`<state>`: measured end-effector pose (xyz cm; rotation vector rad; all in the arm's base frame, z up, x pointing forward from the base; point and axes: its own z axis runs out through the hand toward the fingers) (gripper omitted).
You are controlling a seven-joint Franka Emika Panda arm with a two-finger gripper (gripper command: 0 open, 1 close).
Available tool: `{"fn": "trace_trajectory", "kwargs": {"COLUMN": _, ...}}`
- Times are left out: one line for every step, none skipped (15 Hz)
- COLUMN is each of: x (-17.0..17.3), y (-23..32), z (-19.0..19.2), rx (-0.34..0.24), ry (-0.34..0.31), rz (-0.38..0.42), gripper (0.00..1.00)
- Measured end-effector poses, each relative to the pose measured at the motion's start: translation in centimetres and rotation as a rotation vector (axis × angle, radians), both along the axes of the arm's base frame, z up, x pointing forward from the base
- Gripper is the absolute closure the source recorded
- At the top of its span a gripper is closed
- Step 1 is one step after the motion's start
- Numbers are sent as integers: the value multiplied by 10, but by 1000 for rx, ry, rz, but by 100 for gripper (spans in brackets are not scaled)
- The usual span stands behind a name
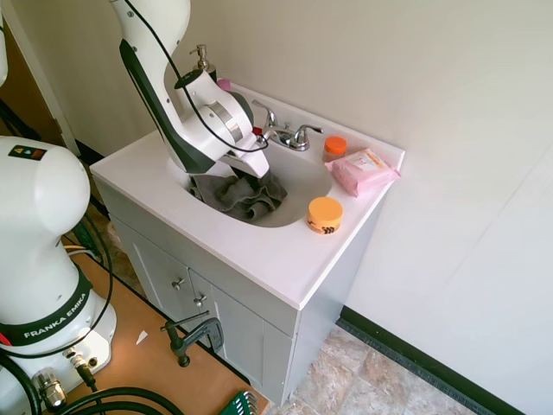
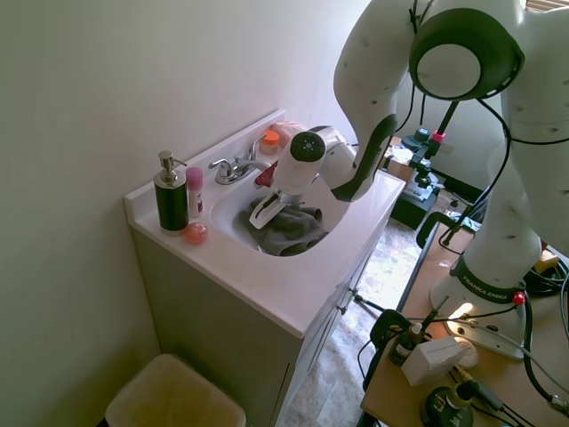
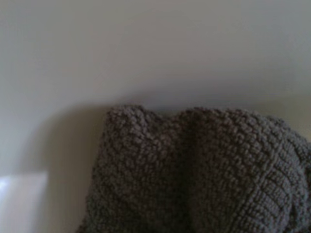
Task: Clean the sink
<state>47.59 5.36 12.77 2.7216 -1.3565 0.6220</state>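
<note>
- The jaws (image 1: 226,177) are lowered into the sink (image 1: 302,186), hidden behind the wrist; whether they are spread or pinching cannot be told.
- The sink is set in the middle of the white worktop (image 1: 259,251), its faucet (image 1: 285,134) at 12 o'clock.
- A crumpled grey cloth (image 1: 246,197) is seen in the basin beneath the jaws.
- An orange-lidded jar (image 1: 325,214) is placed on the rim at 4 o'clock.

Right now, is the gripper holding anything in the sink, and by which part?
Whether it is, and by which part, cannot be told: the gripper is lowered to the crumpled dark grey knitted cloth in the white oval sink, its fingers hidden.
</note>
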Motion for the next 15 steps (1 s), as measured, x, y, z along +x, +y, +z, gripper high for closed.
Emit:
{"fn": "trace_trajectory", "kwargs": {"x": 1, "y": 13, "z": 1, "rx": 29, "ry": 0, "rz": -11, "gripper": 100}}
{"fn": "trace_trajectory", "kwargs": {"x": 4, "y": 23, "z": 2, "rx": 56, "ry": 1, "rz": -24, "gripper": 100}}
{"fn": "trace_trajectory", "kwargs": {"x": 6, "y": 29, "z": 5, "rx": 81, "ry": 4, "rz": -42, "gripper": 100}}
{"fn": "trace_trajectory", "kwargs": {"x": 10, "y": 31, "z": 9, "rx": 111, "ry": 5, "rz": -64, "gripper": 100}}
{"fn": "trace_trajectory", "kwargs": {"x": 14, "y": 30, "z": 14, "rx": 145, "ry": 8, "rz": -86, "gripper": 100}}
{"fn": "trace_trajectory", "kwargs": {"x": 16, "y": 29, "z": 17, "rx": 183, "ry": 14, "rz": -109, "gripper": 100}}
{"fn": "trace_trajectory", "kwargs": {"x": 18, "y": 27, "z": 18, "rx": 227, "ry": 26, "rz": -139, "gripper": 100}}
{"fn": "trace_trajectory", "kwargs": {"x": 18, "y": 25, "z": 18, "rx": 267, "ry": 41, "rz": -154, "gripper": 100}}
{"fn": "trace_trajectory", "kwargs": {"x": 16, "y": 27, "z": 18, "rx": 307, "ry": 54, "rz": -162, "gripper": 100}}
{"fn": "trace_trajectory", "kwargs": {"x": 16, "y": 30, "z": 20, "rx": 340, "ry": 66, "rz": -161, "gripper": 100}}
{"fn": "trace_trajectory", "kwargs": {"x": 14, "y": 31, "z": 24, "rx": 369, "ry": 76, "rz": -156, "gripper": 100}}
{"fn": "trace_trajectory", "kwargs": {"x": 12, "y": 34, "z": 29, "rx": 391, "ry": 86, "rz": -147, "gripper": 100}}
{"fn": "trace_trajectory", "kwargs": {"x": 10, "y": 37, "z": 37, "rx": 410, "ry": 94, "rz": -135, "gripper": 100}}
{"fn": "trace_trajectory", "kwargs": {"x": 5, "y": 41, "z": 46, "rx": 427, "ry": 100, "rz": -120, "gripper": 100}}
{"fn": "trace_trajectory", "kwargs": {"x": 1, "y": 45, "z": 56, "rx": 439, "ry": 106, "rz": -104, "gripper": 100}}
